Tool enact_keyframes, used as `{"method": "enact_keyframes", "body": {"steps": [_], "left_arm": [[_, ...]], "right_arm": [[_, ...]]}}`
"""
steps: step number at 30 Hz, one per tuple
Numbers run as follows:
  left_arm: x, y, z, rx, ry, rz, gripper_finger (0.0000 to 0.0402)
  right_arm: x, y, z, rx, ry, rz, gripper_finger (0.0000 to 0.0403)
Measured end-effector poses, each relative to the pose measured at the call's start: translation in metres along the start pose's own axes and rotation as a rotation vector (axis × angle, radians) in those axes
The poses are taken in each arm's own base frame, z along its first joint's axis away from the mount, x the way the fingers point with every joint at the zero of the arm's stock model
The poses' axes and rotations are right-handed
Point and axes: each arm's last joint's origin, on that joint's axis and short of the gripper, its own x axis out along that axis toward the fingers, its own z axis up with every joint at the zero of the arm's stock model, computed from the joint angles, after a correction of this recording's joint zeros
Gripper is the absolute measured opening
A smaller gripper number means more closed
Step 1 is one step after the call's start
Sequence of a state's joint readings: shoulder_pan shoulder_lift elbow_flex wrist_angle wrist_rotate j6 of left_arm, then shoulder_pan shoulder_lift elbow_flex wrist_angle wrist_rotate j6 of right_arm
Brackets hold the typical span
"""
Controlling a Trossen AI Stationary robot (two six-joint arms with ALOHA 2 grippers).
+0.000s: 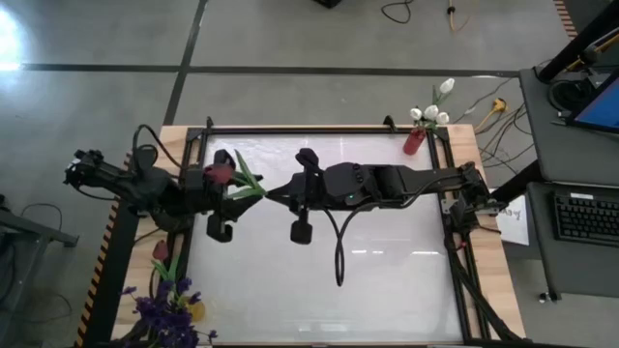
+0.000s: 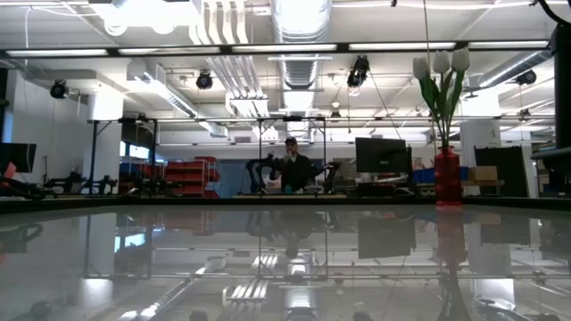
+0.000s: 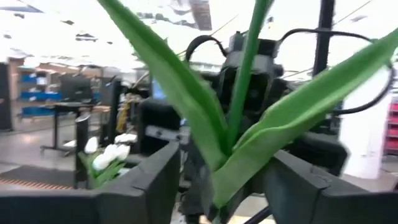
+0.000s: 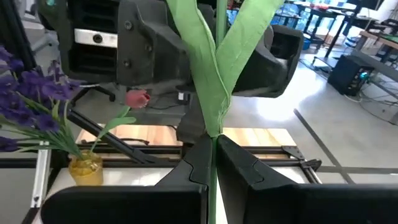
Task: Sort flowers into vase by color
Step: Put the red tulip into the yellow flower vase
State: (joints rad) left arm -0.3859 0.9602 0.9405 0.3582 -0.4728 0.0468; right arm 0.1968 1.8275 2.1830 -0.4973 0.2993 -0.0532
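Flowers, purple spray (image 1: 166, 311): at 7 o'clock on the table edge, standing in a yellow vase (image 4: 86, 169); well apart from both grippers.
Pink-red bud, standing (image 1: 161, 250): just at 12 o'clock of the purple spray, on the left wooden border; its stem leans up from beside the yellow vase in the right wrist view (image 4: 137, 98).
Left gripper (image 1: 224, 201): at 9 o'clock of the table's middle, pointing toward 3 o'clock; the left wrist view shows its two fingers (image 3: 146, 180) set wide apart, with green leaves and a stem rising between them. Whether they touch the flower cannot be told.
Held flower (image 1: 242, 181): a pink-red bud sits over the left gripper, its green leaves fanning toward 10 o'clock, its stem running on to the right gripper.
Right gripper (image 1: 286, 195): just at 3 o'clock of the left gripper, facing it; its fingers (image 4: 196, 163) are pinched narrow on the green stem (image 4: 213, 180) just beneath the leaves.
White tulips (image 1: 430, 111): at 1 o'clock, upright in a red vase (image 2: 447, 176) at the far right corner, well apart from both grippers.
Person (image 2: 292, 167): far behind the table.
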Motion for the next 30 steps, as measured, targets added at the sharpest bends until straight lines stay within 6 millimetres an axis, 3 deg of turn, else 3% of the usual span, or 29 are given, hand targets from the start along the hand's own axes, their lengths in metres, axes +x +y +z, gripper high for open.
{"method": "enact_keyframes", "body": {"steps": [15,18,23,30], "left_arm": [[-0.003,-0.002,0.005,-0.001,0.003,-0.122,0.0008],[-0.003,-0.002,0.004,0.004,0.014,-0.127,0.0006],[-0.012,0.002,0.006,0.039,0.103,-0.147,0.0001],[-0.03,0.008,0.03,-0.021,0.336,-0.267,0.0]], "right_arm": [[-0.001,0.004,0.003,0.068,-0.025,0.101,0.0021],[0.0,0.006,0.002,0.11,-0.019,0.14,0.0055],[-0.005,0.014,-0.002,0.168,0.043,0.166,0.0152],[-0.023,0.044,0.0,0.174,0.062,0.186,0.0239]]}}
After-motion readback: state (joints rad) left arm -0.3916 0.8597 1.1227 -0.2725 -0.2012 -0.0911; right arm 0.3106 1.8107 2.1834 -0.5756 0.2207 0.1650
